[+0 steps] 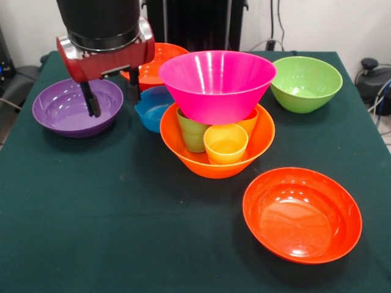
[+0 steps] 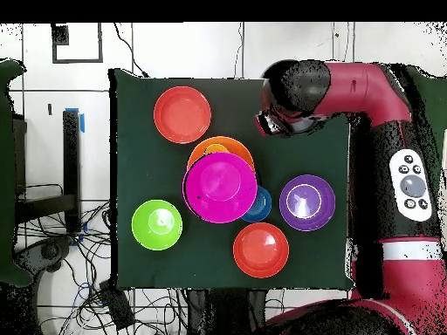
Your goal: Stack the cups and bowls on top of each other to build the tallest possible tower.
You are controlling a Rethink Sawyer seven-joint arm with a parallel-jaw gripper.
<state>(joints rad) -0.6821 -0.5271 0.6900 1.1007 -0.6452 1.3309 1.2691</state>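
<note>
Tower (image 1: 217,116), gripper (image 1: 113,91) open, empty

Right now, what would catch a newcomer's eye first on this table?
The pink bowl perched on three cups inside the light orange bowl at the table's middle. Next, the open tool hanging empty between the purple bowl and the small blue bowl, with a red-orange bowl alone at front.
</note>
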